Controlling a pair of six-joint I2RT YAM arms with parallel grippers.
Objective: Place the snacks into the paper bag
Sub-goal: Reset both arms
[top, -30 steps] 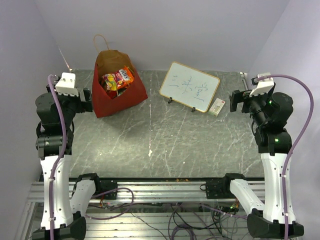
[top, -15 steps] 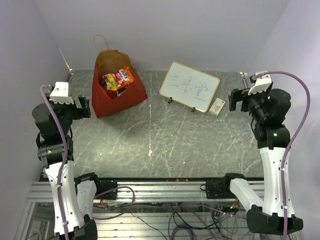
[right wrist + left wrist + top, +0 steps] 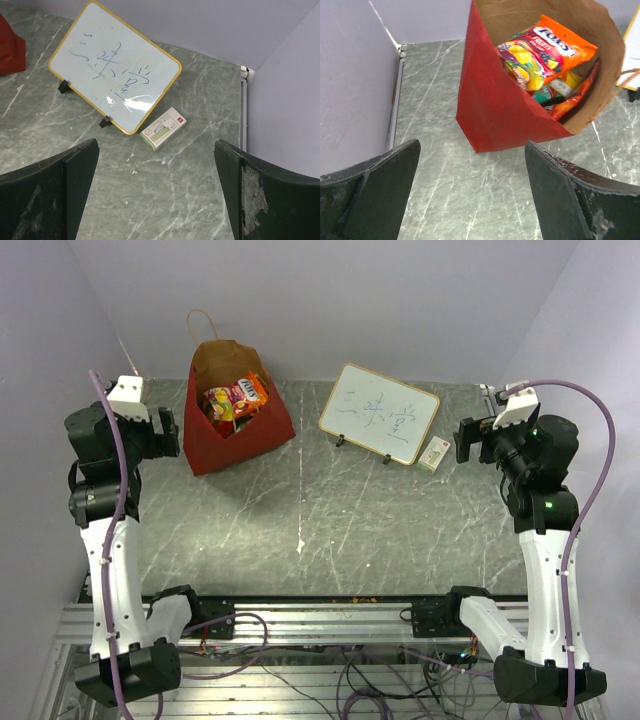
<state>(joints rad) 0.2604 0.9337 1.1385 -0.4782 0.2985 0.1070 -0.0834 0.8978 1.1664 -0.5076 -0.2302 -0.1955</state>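
- Grey marbled tabletop (image 3: 330, 530) with lilac walls at the back and sides. No loose packet shows on it in the overhead view or in either wrist view.
- Tall paper bag, red outside and brown kraft inside (image 3: 495, 105), stands upright at the far left of the table with its mouth open.
- Snacks (image 3: 232, 400) are inside the bag. An orange fruit-print candy packet (image 3: 547, 47) lies on top, leaning on the kraft lining, with more packets beneath it. How many, cannot tell.
- Left gripper (image 3: 475, 195): fingers spread wide with nothing between them. It hovers near the bag's red wall, not touching it.
- Right gripper (image 3: 155, 195): fingers spread wide, empty, held over the far right of the table. Below it are a yellow-framed whiteboard (image 3: 115, 75) and a small white box (image 3: 163, 128); neither is a snack.
- Judgement: packing looks complete. These views show nothing left to carry.
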